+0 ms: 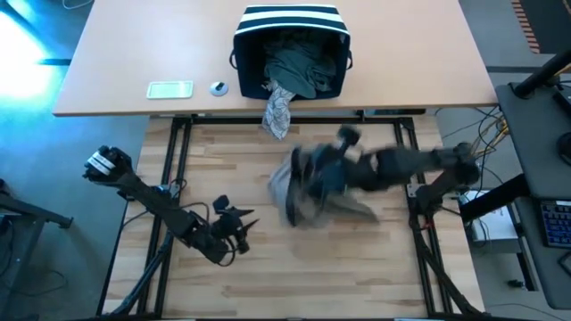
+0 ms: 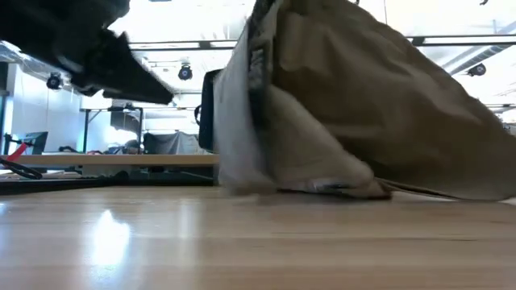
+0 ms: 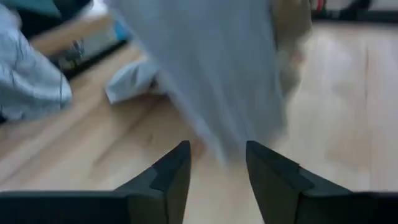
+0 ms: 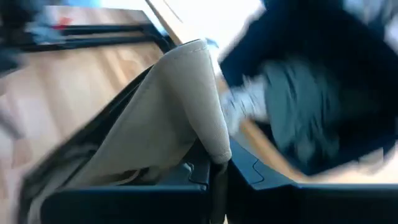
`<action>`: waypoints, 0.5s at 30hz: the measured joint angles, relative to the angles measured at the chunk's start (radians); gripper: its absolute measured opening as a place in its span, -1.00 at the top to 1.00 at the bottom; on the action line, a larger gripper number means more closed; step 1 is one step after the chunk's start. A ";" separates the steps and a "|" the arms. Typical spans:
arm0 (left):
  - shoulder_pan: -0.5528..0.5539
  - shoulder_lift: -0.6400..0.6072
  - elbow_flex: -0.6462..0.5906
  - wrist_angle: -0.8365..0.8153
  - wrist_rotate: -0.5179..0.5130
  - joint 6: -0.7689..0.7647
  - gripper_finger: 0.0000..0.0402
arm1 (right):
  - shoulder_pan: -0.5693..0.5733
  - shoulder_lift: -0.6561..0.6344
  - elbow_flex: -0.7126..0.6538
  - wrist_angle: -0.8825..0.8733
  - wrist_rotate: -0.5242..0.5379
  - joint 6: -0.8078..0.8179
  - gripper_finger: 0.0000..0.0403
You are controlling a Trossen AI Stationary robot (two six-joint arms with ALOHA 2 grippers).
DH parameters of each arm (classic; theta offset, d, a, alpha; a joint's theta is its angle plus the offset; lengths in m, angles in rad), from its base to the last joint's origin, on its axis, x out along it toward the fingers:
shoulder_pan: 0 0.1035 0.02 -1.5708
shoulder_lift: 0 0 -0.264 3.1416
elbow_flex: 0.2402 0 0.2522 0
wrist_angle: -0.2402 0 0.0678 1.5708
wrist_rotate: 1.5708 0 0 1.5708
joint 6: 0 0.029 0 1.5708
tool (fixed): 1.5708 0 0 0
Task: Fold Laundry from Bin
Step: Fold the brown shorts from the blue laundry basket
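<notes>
Right pincer (image 4: 217, 171) — clamped on tan garment (image 4: 168, 118).

We see the tan garment (image 1: 308, 189) and the right gripper (image 1: 308, 174), shut on it, filling the middle of the wooden table (image 1: 268, 267), so no straight way across there. The near side and the stretch between the garment and the left gripper (image 1: 239, 227) lie bare. Toward the bin (image 1: 291, 45), a grey-white patterned piece (image 1: 278, 111) hangs over the edge in the way.
</notes>
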 joint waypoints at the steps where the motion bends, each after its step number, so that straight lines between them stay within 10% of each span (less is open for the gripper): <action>1: 0.002 0.028 0.000 0.078 -0.022 0.038 0.25 | -0.035 -0.020 -0.004 -0.019 -0.023 0.028 0.95; 15: 0.138 0.400 0.044 0.254 -0.071 0.075 -0.07 | -0.097 -0.125 -0.093 -0.169 -0.084 0.087 0.95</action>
